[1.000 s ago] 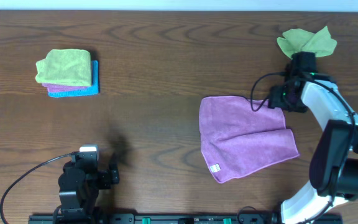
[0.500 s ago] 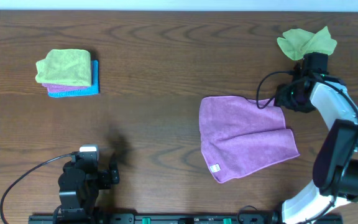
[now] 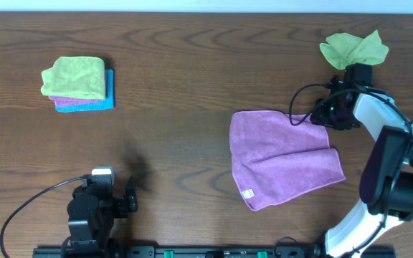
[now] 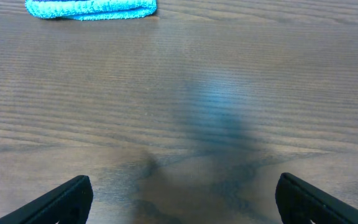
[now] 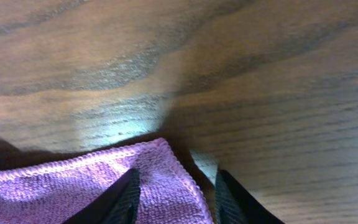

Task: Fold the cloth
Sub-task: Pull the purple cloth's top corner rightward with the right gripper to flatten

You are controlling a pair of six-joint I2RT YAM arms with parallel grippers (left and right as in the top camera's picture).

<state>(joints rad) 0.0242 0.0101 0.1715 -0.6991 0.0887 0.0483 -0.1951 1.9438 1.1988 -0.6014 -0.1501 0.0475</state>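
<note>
The purple cloth (image 3: 282, 158) lies on the table right of centre, with one layer folded over and a small white tag (image 3: 249, 193) at its near corner. My right gripper (image 3: 326, 115) is low at the cloth's far right corner. In the right wrist view its jaws (image 5: 176, 186) straddle that corner of the cloth (image 5: 73, 186). One finger rests over the fabric and the other stands just past the hem. A gap still shows between them. My left gripper (image 4: 182, 205) stands wide open over bare wood at the front left, holding nothing.
A crumpled yellow-green cloth (image 3: 353, 49) lies at the back right, just behind the right arm. A stack of folded cloths (image 3: 77, 82) sits at the back left, and its blue bottom layer (image 4: 92, 7) shows far ahead of the left gripper.
The right gripper's jaws have narrowed around the cloth's far right corner, and its wrist shifted slightly right, then back. The left arm and the cloth have not moved.
</note>
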